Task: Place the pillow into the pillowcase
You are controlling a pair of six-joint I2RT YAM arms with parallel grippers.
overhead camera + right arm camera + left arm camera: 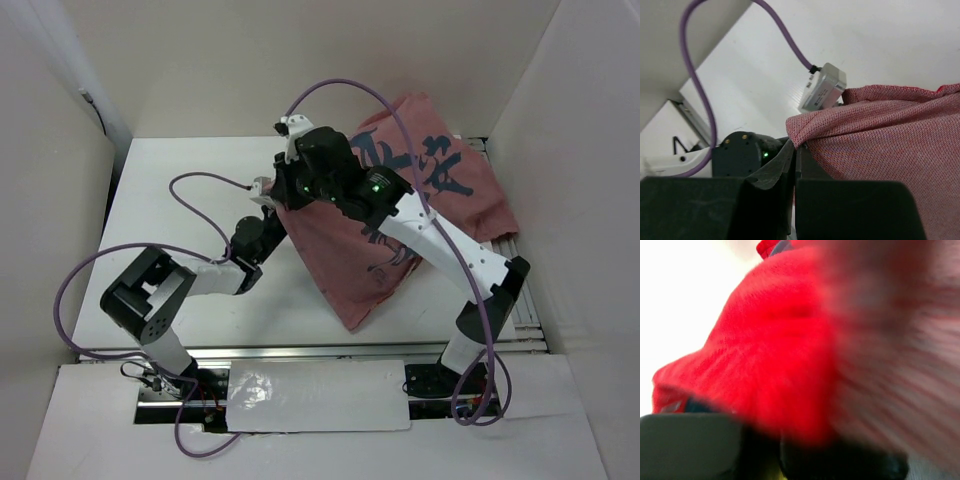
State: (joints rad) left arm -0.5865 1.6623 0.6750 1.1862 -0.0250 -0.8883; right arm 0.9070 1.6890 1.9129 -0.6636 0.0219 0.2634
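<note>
The pillowcase [335, 262] shows its dull pink side with dark blue marks and spreads from the table's middle to the back right. Its left edge is lifted off the table. My right gripper [796, 146] is shut on a fold of that pink edge [880, 150]; from above, this gripper [285, 190] sits at the cloth's upper left corner. Below it, my left gripper [264, 192] holds the same edge. In the left wrist view, blurred red cloth [775, 340] fills the picture down to the shut gripper [775, 437]. The pillow is hidden.
White walls [60, 200] box in the white table [180, 200] on the left, back and right. A metal rail [525, 310] runs along the right edge. Purple cables [110, 255] loop over the left side. A white plate [320, 395] lies between the arm bases.
</note>
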